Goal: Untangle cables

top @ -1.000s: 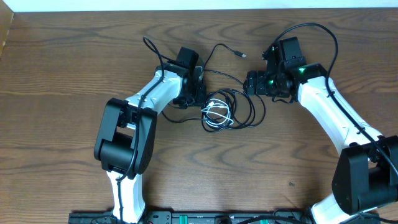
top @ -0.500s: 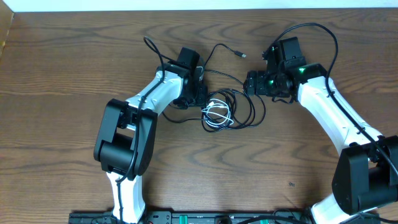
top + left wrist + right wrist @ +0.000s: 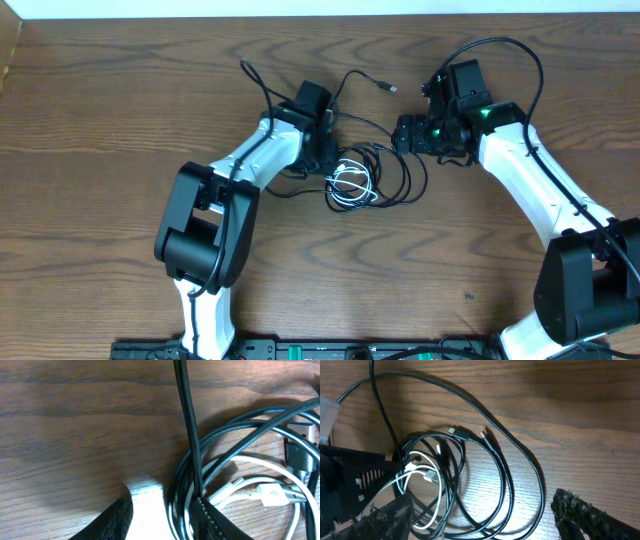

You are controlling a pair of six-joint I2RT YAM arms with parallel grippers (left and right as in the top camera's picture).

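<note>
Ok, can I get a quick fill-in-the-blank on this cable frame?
1. The coiled cable nested inside the black cables is ___.
2. The right gripper is open and holds ___.
3. Strands of ___ cable run between the left gripper's fingers.
Missing words: white; nothing; black.

readable text: none anywhere, honestly
white cable plug [image 3: 272,494]: maybe a tiny mark, way too blurry
table [image 3: 100,120]: just wood grain, no print
</note>
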